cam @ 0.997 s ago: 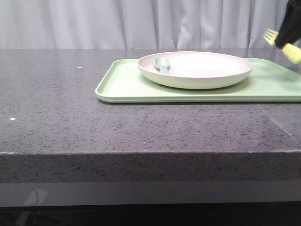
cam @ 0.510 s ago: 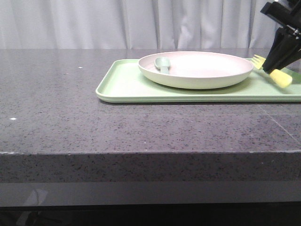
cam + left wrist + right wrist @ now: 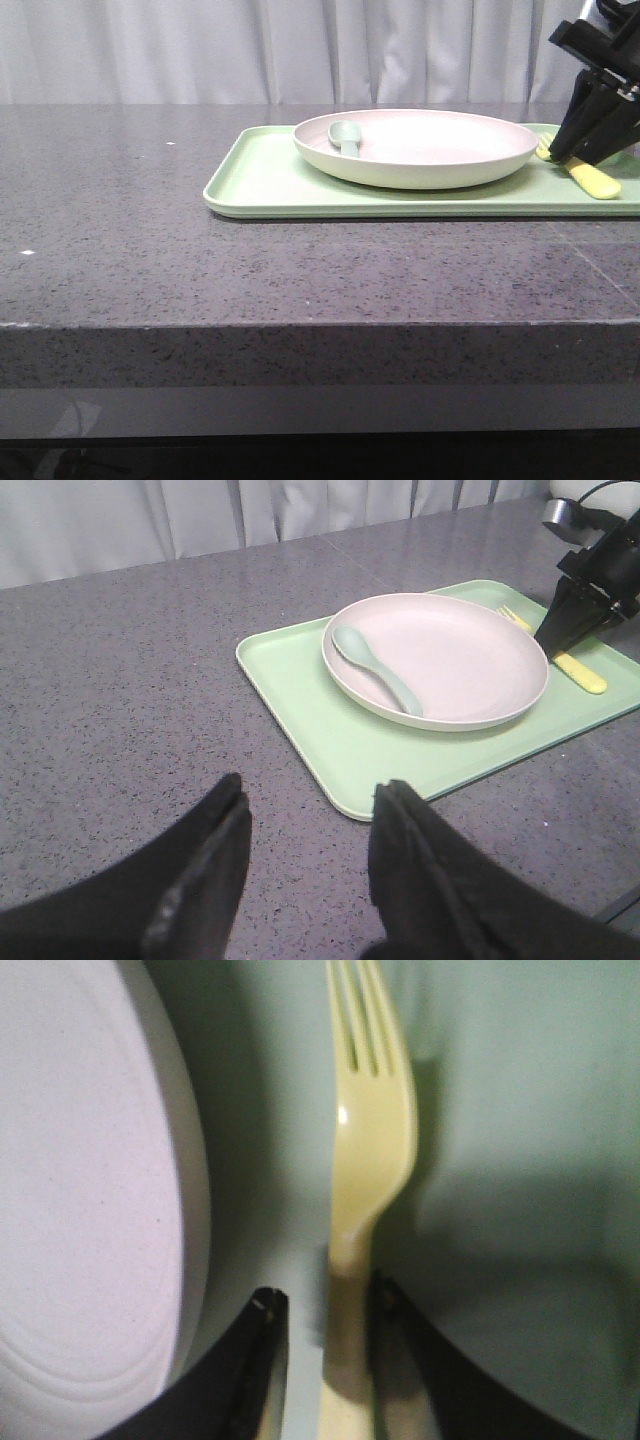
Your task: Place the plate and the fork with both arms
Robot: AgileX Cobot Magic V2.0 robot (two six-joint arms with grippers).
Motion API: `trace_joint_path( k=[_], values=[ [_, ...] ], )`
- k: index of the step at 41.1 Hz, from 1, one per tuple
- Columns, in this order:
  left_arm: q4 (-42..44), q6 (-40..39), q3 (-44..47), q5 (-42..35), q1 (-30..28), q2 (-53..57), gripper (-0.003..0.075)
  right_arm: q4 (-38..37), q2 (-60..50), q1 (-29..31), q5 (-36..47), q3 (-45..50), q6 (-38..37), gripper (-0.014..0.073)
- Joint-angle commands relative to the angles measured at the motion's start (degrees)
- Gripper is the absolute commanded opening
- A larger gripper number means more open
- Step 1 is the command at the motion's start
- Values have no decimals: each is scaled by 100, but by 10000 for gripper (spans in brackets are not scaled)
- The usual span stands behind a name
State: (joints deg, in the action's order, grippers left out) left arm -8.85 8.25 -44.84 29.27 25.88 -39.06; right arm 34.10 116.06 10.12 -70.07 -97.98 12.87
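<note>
Right claw down on the tray, fingers narrowly parted either side of the fork handle, possibly gripping it. Fork lying flat, tines pointing ahead of the claw, plate just beside it. Spoon in the plate. Left claw part open, holding nothing, hovering over the counter, well back from the tray.

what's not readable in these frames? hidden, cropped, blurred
- Fork middle: front view, covered by the right gripper.
- Fork handle end: right wrist view, cut off by the picture's edge; whether the fingers still pinch it is unclear.
- Fork tine tips: right wrist view, cropped and blurred.
- Tray right end: front view, cut off by the picture's edge.
- Left gripper: absent from the front view.
</note>
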Motion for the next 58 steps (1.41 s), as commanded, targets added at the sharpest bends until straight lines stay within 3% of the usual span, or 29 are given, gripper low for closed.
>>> trace_joint_path(
  k=[1,12,22,33,46,58],
  values=[
    [-34,-1,-134,-453,-11,-20,295,-87,-306,27,-596,-286,82,344],
    [-34,-1,-134,-453,-11,-20,295,-454,-860,27,-662,-642,82,344],
    [-34,-1,-134,-443,-11,-20,295,-1367,-2103,-365,-661,-414,-4,344],
    [-34,-1,-134,-455,-11,-20,295,-1975,-4218,-1162,69,973,-192,344],
    [-56,-1,-134,-455,-11,-20,295,-2078,-6526,-1169,373,2993,-224,344],
    [-56,-1,-134,-433,-11,-20,295,-2652,-7811,-1169,648,4177,-1088,344]
  ],
)
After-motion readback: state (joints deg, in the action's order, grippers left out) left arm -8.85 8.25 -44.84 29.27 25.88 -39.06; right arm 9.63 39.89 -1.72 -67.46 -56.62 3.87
